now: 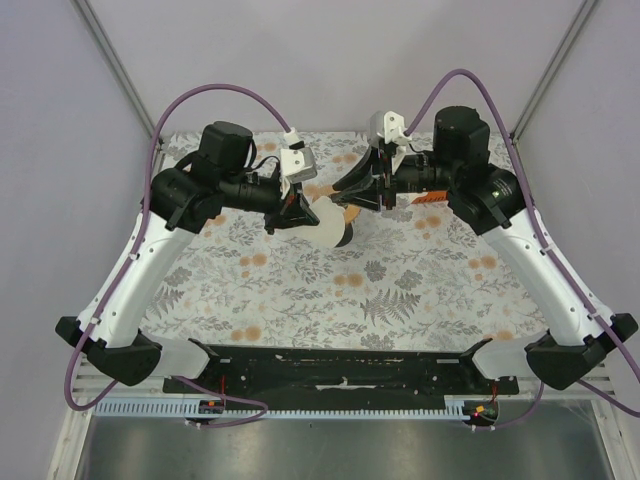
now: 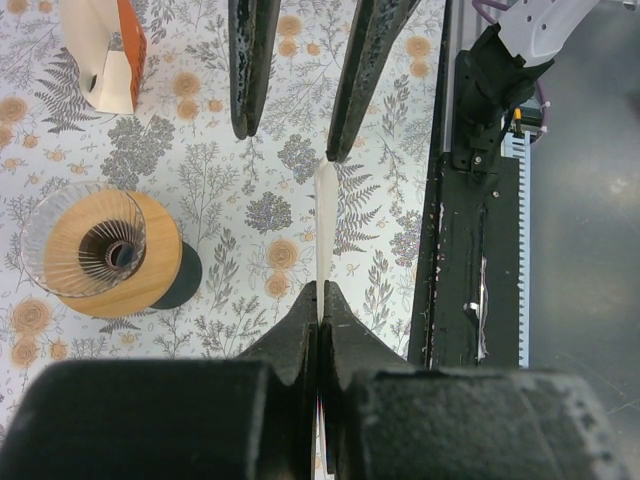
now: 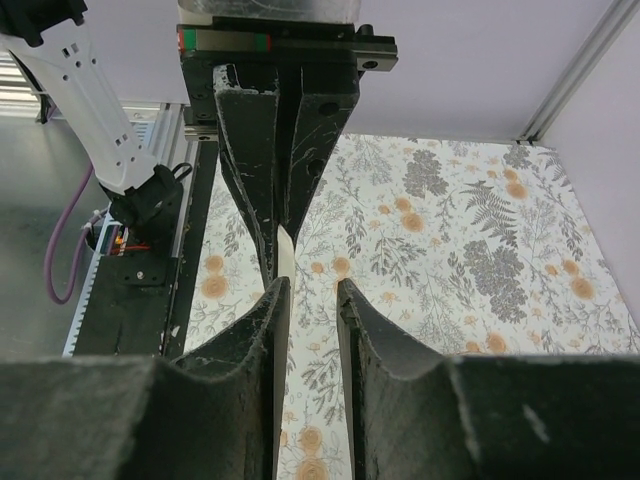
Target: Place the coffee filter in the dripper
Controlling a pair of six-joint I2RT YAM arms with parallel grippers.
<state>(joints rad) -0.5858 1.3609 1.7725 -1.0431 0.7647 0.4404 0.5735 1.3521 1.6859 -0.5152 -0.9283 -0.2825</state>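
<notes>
The coffee filter (image 1: 326, 222) is a thin white paper piece held above the table, and my left gripper (image 1: 300, 213) is shut on it. In the left wrist view the filter (image 2: 325, 225) shows edge-on, rising from my shut left gripper (image 2: 320, 295). My right gripper (image 2: 288, 142) faces it, jaws apart, with the filter's tip by one finger. In the right wrist view the filter (image 3: 285, 250) lies against the left finger of the right gripper (image 3: 308, 292), with a gap to the other finger. The dripper (image 2: 100, 250), orange-brown with a ribbed clear cone, stands on the table off to the side.
An orange-and-white box (image 2: 105, 50) stands beyond the dripper. A floral cloth (image 1: 380, 290) covers the table. The black rail (image 1: 340, 365) with the arm bases runs along the near edge. Grey walls and metal posts (image 1: 115, 65) enclose the back.
</notes>
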